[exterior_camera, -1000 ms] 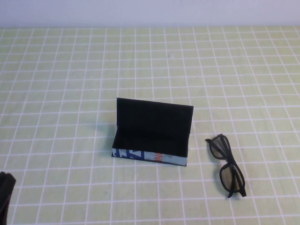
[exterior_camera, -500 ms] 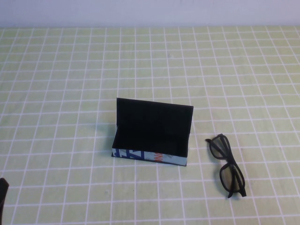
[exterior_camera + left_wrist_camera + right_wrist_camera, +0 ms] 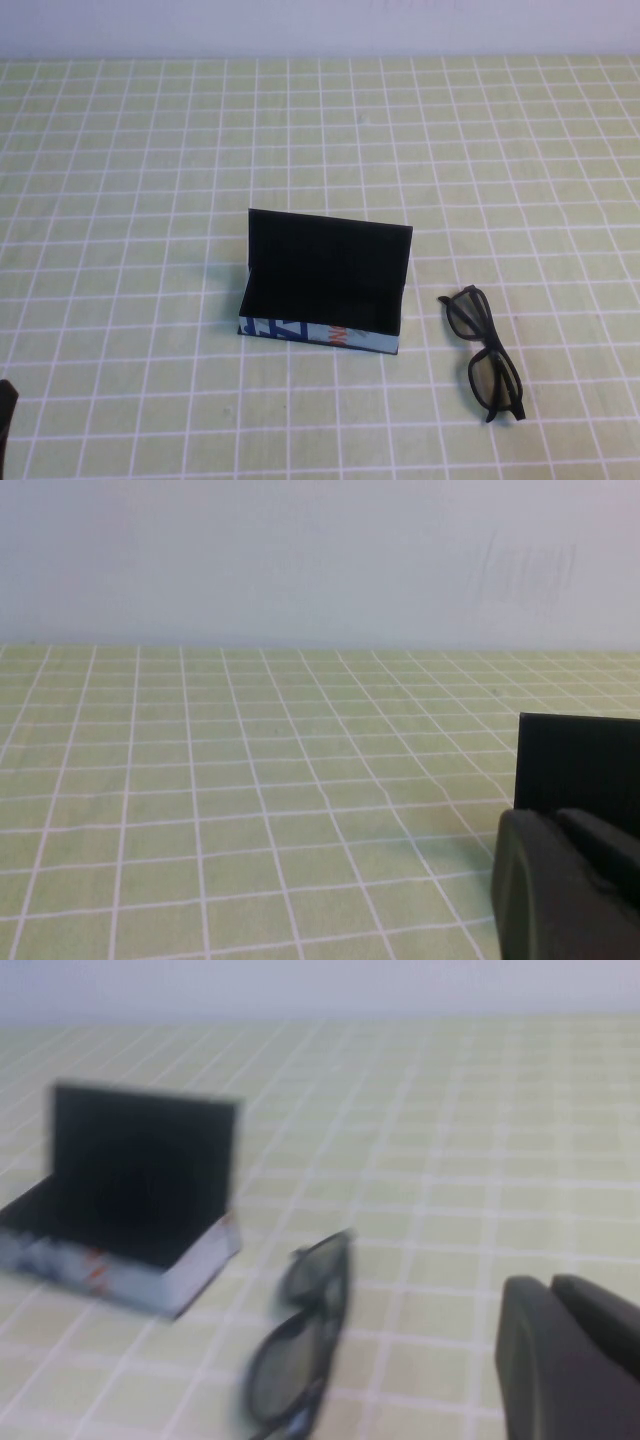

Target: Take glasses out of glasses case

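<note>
The glasses case [image 3: 322, 334] stands open in the middle of the table, black lid upright, light blue front side toward me, and its black inside holds nothing. The black glasses [image 3: 489, 351] lie folded on the table just right of the case. Both also show in the right wrist view, the case [image 3: 130, 1190] and the glasses [image 3: 300, 1340]. My left gripper [image 3: 4, 415] sits at the near left corner, far from both; in its wrist view [image 3: 560, 825] the fingers look shut and empty, with the case lid [image 3: 580, 765] behind. My right gripper [image 3: 550, 1290] looks shut and empty, near the glasses.
The table is covered by a light green cloth with a white grid [image 3: 150, 200]. A pale wall [image 3: 300, 25] runs along the far edge.
My left gripper has drawn back toward the near left corner, so less of it shows. The case and the glasses have not moved.
</note>
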`<action>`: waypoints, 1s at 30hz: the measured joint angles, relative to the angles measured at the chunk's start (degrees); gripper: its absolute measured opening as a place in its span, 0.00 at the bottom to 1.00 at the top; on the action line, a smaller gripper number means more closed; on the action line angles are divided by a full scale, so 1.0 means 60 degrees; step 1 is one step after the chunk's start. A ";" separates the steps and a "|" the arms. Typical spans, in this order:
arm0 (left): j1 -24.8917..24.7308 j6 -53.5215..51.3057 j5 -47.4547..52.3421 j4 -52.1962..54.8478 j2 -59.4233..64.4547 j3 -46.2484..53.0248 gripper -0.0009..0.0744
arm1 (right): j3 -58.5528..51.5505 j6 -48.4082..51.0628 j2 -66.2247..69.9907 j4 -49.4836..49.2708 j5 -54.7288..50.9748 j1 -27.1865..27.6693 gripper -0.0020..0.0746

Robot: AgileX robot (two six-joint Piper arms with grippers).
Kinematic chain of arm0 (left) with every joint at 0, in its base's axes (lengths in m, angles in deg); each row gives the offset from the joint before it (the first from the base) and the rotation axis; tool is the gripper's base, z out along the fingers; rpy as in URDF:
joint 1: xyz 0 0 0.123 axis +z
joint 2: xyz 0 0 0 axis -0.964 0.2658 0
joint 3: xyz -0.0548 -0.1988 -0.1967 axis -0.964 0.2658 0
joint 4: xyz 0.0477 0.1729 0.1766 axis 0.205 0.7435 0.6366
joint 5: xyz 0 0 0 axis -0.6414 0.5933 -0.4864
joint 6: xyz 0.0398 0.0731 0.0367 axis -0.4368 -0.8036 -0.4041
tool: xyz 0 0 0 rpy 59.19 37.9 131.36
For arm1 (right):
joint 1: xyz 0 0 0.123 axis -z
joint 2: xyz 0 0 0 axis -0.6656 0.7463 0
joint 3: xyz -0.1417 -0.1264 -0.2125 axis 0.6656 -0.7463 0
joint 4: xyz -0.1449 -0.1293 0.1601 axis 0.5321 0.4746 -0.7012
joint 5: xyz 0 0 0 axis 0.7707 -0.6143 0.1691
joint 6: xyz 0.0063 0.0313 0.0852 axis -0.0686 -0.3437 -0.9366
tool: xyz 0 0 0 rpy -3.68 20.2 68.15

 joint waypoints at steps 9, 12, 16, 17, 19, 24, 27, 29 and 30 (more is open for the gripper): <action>0.0000 0.0000 -0.0015 -0.0017 0.0000 0.0000 0.01 | -0.0351 0.0000 -0.0441 -0.0220 0.0177 0.2972 0.01; 0.0000 0.0000 -0.0021 -0.0017 0.0000 0.0000 0.01 | -0.0351 0.0000 -0.0438 -0.0234 -0.0293 0.3016 0.01; 0.0000 0.0000 -0.0021 -0.0017 0.0000 0.0000 0.01 | -0.0351 0.0000 -0.0438 -0.0416 -0.1045 0.3053 0.01; 0.0000 0.0000 -0.0021 -0.0017 0.0000 0.0000 0.01 | -0.0351 0.0000 -0.0438 -0.0457 -0.1131 0.3053 0.01; 0.0000 0.0000 -0.0021 -0.0017 0.0000 0.0000 0.01 | -0.0351 0.0000 -0.0438 -0.0454 -0.1156 0.3053 0.01; 0.0000 0.0000 -0.0021 -0.0017 0.0000 0.0000 0.01 | -0.0351 0.0017 -0.0438 -0.0475 -0.1171 0.3053 0.01; 0.0000 0.0000 -0.0021 -0.0017 0.0000 0.0000 0.01 | -0.0351 0.0017 -0.0438 -0.0475 -0.1171 0.3053 0.00; 0.0000 0.0000 -0.0021 -0.0017 0.0000 0.0000 0.01 | -0.0351 0.0017 -0.0438 -0.0475 -0.1171 0.3053 0.00; 0.0000 0.0000 -0.0021 -0.0017 0.0000 0.0000 0.01 | -0.0351 0.0017 -0.0438 -0.0492 -0.1171 0.3053 0.00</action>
